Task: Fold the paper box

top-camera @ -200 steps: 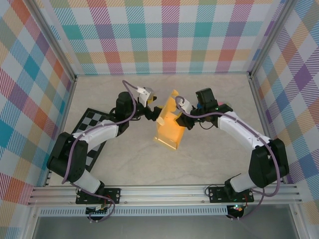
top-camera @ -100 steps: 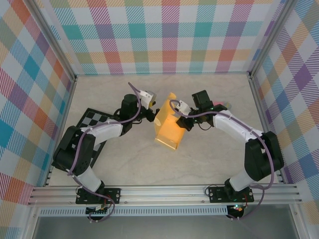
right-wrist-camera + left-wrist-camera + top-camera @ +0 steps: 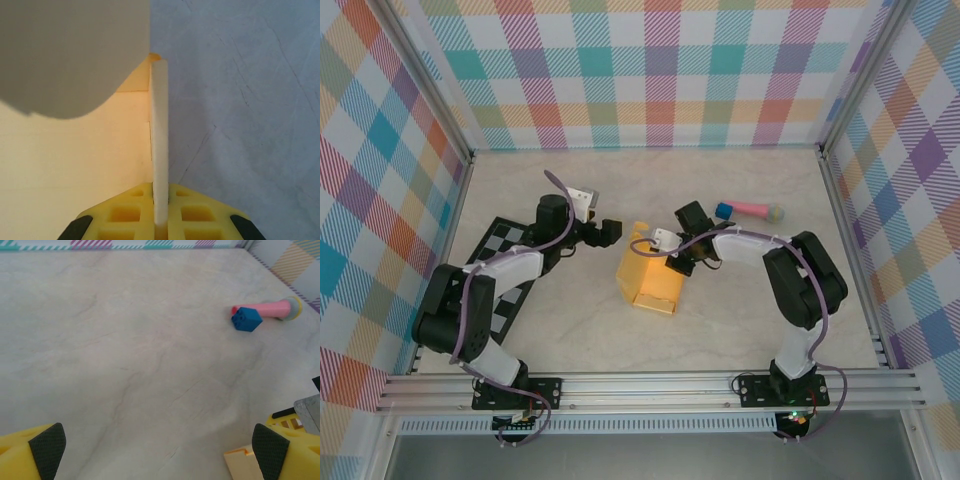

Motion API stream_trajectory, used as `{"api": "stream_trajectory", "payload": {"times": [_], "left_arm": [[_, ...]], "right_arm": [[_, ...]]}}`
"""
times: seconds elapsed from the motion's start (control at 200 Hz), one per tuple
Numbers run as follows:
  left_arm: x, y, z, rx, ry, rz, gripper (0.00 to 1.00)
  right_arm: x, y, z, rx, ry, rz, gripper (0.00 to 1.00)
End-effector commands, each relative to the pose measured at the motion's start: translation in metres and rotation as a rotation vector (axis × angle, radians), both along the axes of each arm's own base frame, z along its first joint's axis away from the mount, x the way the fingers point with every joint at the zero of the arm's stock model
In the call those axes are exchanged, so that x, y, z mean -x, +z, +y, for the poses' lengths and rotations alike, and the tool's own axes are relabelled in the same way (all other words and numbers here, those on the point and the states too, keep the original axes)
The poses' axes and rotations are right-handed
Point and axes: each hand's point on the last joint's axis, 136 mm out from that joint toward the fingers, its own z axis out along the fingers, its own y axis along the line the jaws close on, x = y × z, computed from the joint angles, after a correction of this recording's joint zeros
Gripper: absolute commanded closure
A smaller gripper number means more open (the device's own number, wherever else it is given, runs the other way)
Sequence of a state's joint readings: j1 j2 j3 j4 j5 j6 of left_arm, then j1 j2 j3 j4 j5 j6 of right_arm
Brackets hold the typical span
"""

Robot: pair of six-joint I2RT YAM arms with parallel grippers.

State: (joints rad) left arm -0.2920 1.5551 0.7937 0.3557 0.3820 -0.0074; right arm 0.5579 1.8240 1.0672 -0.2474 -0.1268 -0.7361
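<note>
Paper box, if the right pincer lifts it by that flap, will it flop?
Probably bends: the paper box is thin card, edge-on in the right pincer. Likely light, so a push would slide it. The pinched flap may crease.

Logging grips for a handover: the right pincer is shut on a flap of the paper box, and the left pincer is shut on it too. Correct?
No. The left pincer is open and holds nothing, as the left wrist view shows. The right pincer is indeed shut on a flap of the paper box.
</note>
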Motion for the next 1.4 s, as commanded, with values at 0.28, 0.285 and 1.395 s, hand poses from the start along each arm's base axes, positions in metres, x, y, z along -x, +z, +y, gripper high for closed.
{"api": "stream_trajectory", "payload": {"times": [0.28,0.285,1.395], "left_arm": [[0.01,0.008,0.026,-0.057,0.082,-0.011,0.02],[0.01,0.008,0.026,-0.056,0.081,-0.01,0.02],[0.042,0.061,0.003,0.178,0.037,0.203,0.07]], "right_arm": [[-0.004,-0.032,-0.032,0.21,0.194,-0.183,0.92],[-0.005,-0.032,-0.032,0.212,0.193,-0.183,0.92],[-0.013,0.101,-0.034,-0.332,-0.128,0.026,0.6]]}}
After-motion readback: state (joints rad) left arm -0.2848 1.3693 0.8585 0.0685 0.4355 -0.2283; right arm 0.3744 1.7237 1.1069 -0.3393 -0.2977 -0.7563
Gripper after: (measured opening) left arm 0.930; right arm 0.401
